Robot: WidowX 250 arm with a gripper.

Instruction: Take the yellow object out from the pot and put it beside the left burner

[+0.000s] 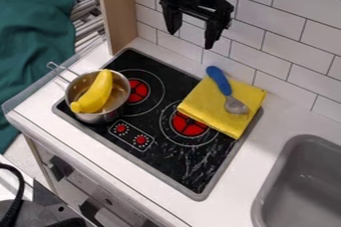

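Yellow banana [95, 91], one, in the metal pot [102, 117], left of frame; black gripper [192, 40], one, jaws apart and empty, upper centre; step in hand, I judge: approach, so I must lower it leftward over the banana.

Wall: you see white rectangular tiles [293, 32] with thin dark grout lines.
Side panel: pale wood [117, 7], upright at the tiles' left end.
Counter: white top [243, 173], with a gray sink [266, 186] set in at your lower right.
Cabinet: light front [80, 183] below the counter, with dark handles [60, 169].
Left background: teal cloth [33, 32] beside metal bars [83, 17].
Light: soft and fairly even.
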